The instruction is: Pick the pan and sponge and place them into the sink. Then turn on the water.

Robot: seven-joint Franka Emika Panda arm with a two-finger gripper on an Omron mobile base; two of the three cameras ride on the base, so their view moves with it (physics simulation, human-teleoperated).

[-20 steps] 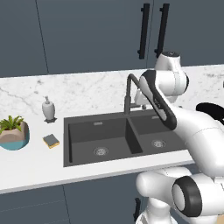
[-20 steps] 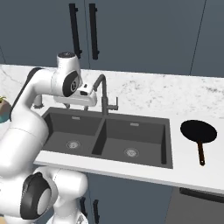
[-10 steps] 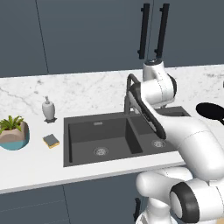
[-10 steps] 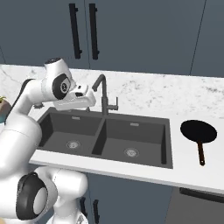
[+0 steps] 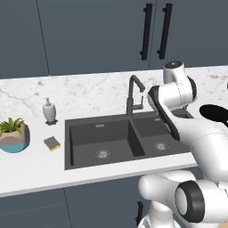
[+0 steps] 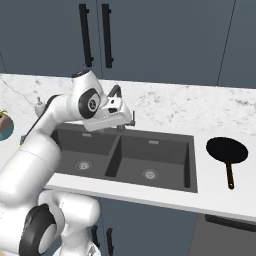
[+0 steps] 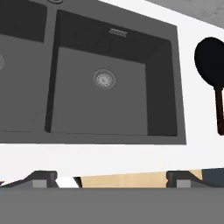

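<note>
The black pan (image 6: pixel 227 150) lies on the white counter right of the sink (image 6: pixel 189 160), handle toward the front; it also shows at the right edge as the pan (image 5: pixel 216 112) and in the hand view as the pan (image 7: pixel 212 56). The yellow sponge (image 5: pixel 52 143) with its dark top rests left of the sink (image 5: pixel 70 147). My gripper (image 6: pixel 130 119) hangs open and empty over the sink by the faucet (image 5: pixel 131 94), well short of the pan. In the hand view my gripper (image 7: pixel 113 179) looks down on the right basin of the sink (image 7: pixel 162 87). No water is in view.
A grey-white soap bottle (image 5: pixel 49 111) stands behind the sponge, and a potted plant (image 5: pixel 14 133) sits at the far left. Dark cabinet doors with black handles (image 5: pixel 146 31) rise behind the counter. The counter's front edge (image 7: pixel 109 151) runs below the basin.
The arm has swung and the hand has shifted to the right over the sink, toward the pan's side. The jaws stayed wide. Pan and sponge have not moved.
</note>
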